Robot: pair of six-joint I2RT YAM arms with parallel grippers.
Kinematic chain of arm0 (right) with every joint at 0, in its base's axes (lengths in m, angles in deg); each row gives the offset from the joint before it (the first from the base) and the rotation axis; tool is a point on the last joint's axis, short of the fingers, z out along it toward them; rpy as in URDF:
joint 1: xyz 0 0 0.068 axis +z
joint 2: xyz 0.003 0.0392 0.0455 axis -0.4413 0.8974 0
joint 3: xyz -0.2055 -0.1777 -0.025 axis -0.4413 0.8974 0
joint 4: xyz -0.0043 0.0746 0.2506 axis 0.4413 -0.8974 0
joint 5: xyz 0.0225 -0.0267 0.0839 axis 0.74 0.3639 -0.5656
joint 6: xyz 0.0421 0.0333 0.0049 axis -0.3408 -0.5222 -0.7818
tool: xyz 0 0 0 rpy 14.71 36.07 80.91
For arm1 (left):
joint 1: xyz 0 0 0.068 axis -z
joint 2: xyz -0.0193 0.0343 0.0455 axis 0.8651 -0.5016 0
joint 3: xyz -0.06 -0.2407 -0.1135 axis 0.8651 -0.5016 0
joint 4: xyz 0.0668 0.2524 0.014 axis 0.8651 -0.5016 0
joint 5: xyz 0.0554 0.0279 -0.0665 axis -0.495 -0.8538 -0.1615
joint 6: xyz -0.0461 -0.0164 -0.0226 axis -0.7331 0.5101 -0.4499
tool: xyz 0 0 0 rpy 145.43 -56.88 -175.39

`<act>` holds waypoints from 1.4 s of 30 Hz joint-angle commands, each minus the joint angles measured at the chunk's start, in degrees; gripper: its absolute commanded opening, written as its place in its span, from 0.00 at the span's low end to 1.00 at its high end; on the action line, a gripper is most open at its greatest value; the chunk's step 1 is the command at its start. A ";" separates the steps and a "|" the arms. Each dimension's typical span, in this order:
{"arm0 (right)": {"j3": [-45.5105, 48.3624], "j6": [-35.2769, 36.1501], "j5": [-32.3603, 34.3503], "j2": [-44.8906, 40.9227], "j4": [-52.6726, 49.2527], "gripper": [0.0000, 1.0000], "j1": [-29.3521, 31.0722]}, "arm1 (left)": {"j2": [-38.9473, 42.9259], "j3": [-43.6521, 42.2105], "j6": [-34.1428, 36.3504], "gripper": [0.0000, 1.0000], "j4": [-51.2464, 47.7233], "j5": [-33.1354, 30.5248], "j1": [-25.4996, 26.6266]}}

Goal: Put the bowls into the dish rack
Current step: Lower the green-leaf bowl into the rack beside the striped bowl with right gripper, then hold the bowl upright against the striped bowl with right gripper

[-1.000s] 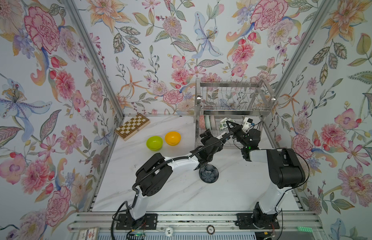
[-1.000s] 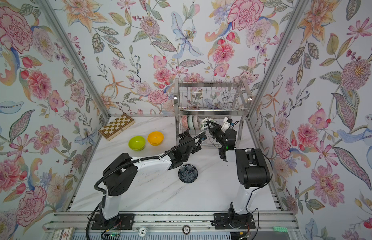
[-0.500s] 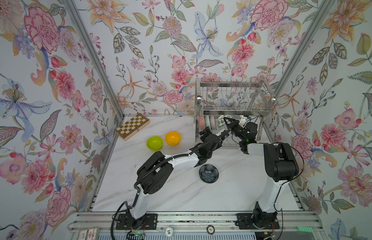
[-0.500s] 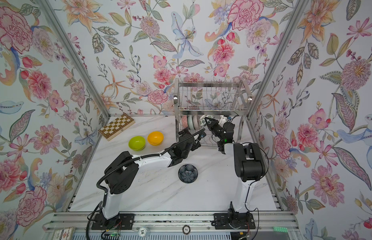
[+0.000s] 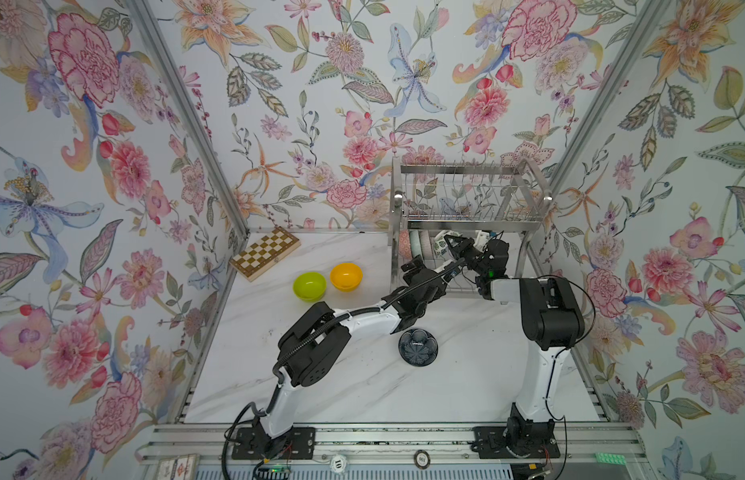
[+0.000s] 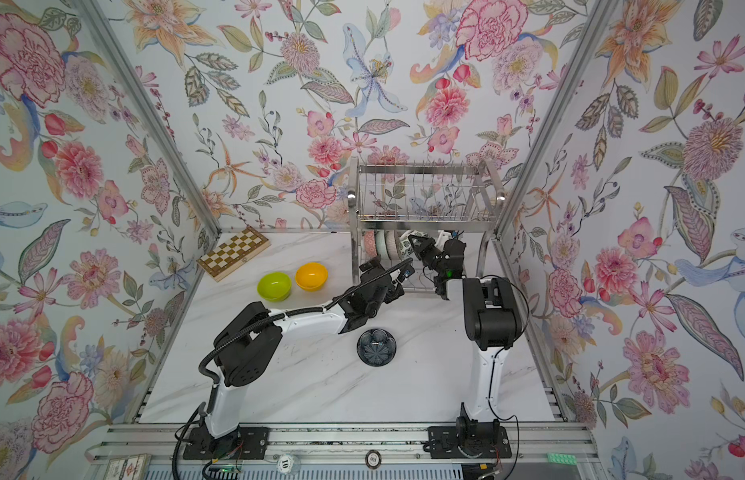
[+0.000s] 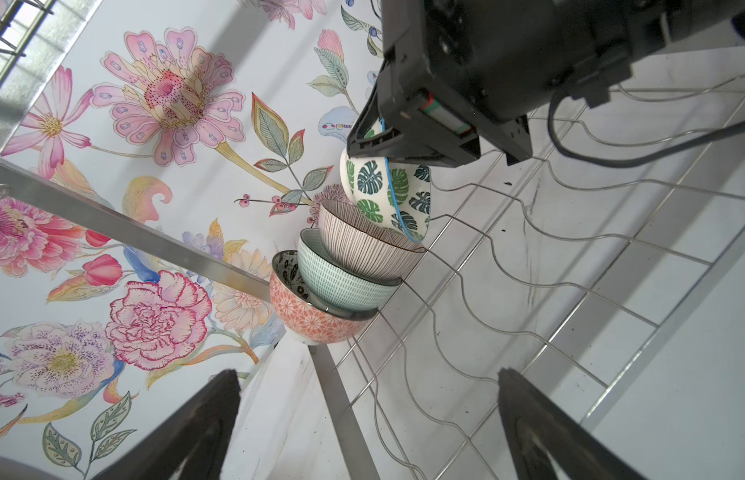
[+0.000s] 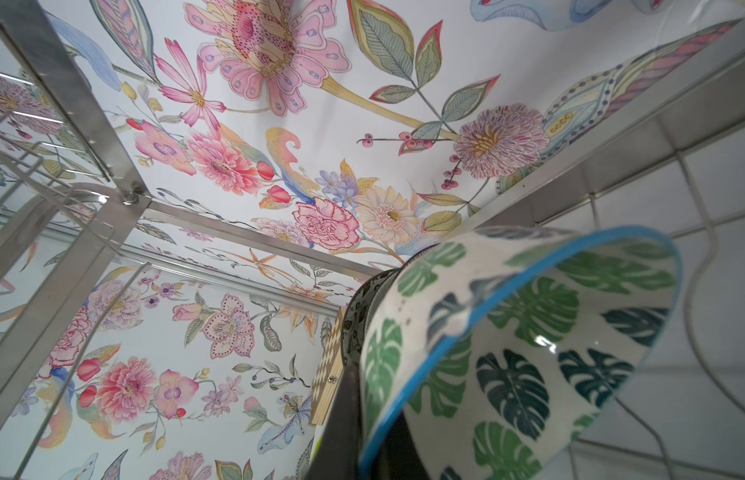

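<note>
1. My right claw [image 7: 385, 143]: pinched on the rim of the leaf-print bowl [image 7: 387, 195], which is held tilted over the dish rack's [image 5: 466, 170] lower shelf.
2. Just past that claw, nested on edge: striped bowl [image 7: 362, 245], mint bowl [image 7: 341, 282], pink bowl [image 7: 317, 320].
3. My left claw [image 7: 366, 376]: spread wide, empty, facing that row.
4. Behind it on the worktop [image 5: 362, 390]: navy bowl [image 5: 418, 347].
5. Well off to its left: lime bowl [image 5: 309, 286] and orange bowl [image 5: 346, 276].

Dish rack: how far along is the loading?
Done: coral bowl, mint bowl and striped bowl stand on edge in the dish rack, lower shelf. In hand: the right pincer is shut on the leaf bowl beside them; the left pincer is open, empty. Left: lime bowl, orange bowl and navy bowl on the table.
</note>
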 commanded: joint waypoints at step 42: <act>-14.32 2.16 -5.87 10.00 -4.36 0.00 -0.11 | -1.09 1.55 -0.45 0.99 0.08 0.07 -1.42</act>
